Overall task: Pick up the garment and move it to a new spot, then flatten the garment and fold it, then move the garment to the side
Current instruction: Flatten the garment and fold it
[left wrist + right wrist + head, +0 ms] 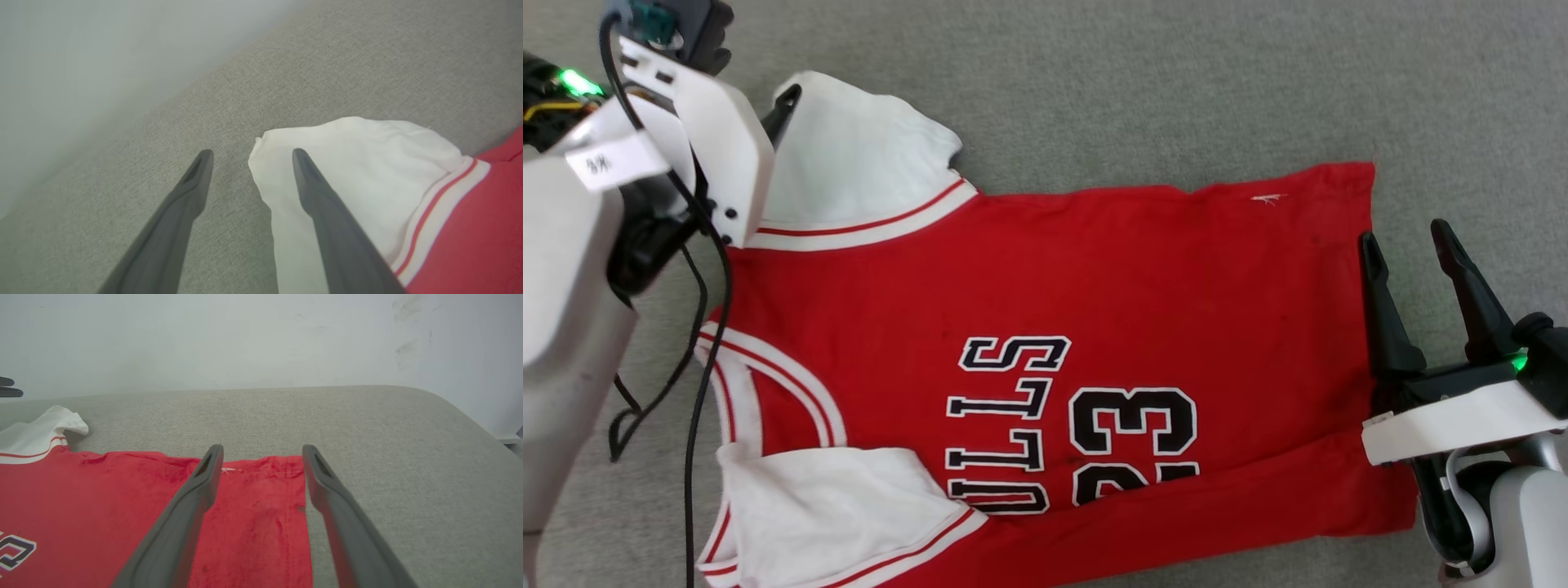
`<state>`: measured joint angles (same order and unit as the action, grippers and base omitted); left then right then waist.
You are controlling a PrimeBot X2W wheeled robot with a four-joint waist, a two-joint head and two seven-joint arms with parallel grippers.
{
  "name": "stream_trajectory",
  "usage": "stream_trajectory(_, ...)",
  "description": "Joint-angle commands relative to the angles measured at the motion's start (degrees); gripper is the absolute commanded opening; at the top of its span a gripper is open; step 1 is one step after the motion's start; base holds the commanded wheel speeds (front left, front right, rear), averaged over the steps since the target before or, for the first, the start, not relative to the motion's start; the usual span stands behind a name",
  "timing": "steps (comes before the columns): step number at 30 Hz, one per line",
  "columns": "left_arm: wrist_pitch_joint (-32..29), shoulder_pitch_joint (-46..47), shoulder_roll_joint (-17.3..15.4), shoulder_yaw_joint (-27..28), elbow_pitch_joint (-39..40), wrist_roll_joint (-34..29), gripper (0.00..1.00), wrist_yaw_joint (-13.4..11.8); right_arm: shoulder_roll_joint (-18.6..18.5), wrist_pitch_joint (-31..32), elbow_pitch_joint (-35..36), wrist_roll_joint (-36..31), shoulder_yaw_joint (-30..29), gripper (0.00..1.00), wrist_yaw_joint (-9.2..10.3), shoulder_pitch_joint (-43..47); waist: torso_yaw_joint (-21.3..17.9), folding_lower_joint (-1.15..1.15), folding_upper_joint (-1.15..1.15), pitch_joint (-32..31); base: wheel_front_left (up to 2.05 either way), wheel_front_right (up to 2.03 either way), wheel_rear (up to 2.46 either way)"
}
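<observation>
The garment (1045,278), a red jersey with white sleeves and black "BULLS 23" lettering, lies spread sideways on a grey fabric surface (1176,82). Its near long edge is folded up over the bottom of the lettering. My left gripper (768,114) stands open at the far white sleeve (367,163). In the left wrist view one finger lies over the sleeve and the other over bare fabric, left gripper (252,153) holding nothing. My right gripper (1403,233) is open beside the hem. In the right wrist view the right gripper (262,448) straddles the hem corner of the garment (102,490).
The grey surface (388,437) rounds off to an edge at the right, with a pale wall behind it. A black cable (698,343) hangs from my left arm over the garment's collar end.
</observation>
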<state>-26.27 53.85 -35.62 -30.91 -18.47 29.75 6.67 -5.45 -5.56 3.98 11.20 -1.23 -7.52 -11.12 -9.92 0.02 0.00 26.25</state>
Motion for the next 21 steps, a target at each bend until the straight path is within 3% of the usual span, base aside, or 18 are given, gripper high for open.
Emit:
stream_trajectory(1, -1.57, 1.82, -0.32, -0.41, -0.77, 0.79, 1.0, 0.32, 0.36, -0.3, 0.21, 0.21, 0.1, 1.0, 0.07, -0.97, -1.63, -0.02, 0.0, 2.12, 0.0, 0.0, 0.0)
stream_trajectory(6, -7.08, 5.38, -1.82, -2.54, -4.17, 2.32, 1.0, 0.6, 0.85, -0.98, -0.21, 0.31, 0.57, 1.0, 0.07, -2.21, -2.73, -0.02, 0.0, 4.15, 0.0, 0.0, 0.0)
stream_trajectory(16, -7.66, 7.03, -2.08, -5.25, -9.35, 3.75, 1.0, 0.77, 1.38, -1.68, -1.13, 0.05, 0.69, 1.0, 0.07, -3.13, -3.63, -0.02, 0.0, 6.26, 0.0, 0.0, 0.0)
stream_trajectory(17, -8.18, 6.95, -2.03, -5.7, -9.85, 4.05, 0.56, 0.78, 1.43, -1.71, -1.16, -0.02, 0.65, 1.0, 0.07, -3.18, -3.62, -0.02, 0.0, 6.39, 0.0, 0.0, 0.0)
stream_trajectory(18, -8.33, 6.91, -1.99, -6.23, -10.07, 4.3, 0.19, 0.79, 1.47, -1.75, -1.19, -0.07, 0.6, 1.0, 0.07, -3.25, -3.6, -0.02, 0.0, 6.52, 0.0, 0.0, 0.0)
stream_trajectory(19, -8.2, 6.98, -2.02, -6.64, -10.31, 4.61, 0.0, 0.8, 1.49, -1.76, -1.22, -0.18, 0.55, 1.0, 0.07, -3.32, -3.56, -0.02, 0.0, 6.62, 0.0, 0.0, 0.0)
stream_trajectory(21, -7.35, 7.11, -2.04, -6.96, -10.74, 5.25, 0.0, 0.72, 1.53, -1.77, -1.34, -0.27, 0.47, 1.0, 0.07, -3.41, -3.46, -0.02, 0.0, 6.65, 0.0, 0.0, 0.0)
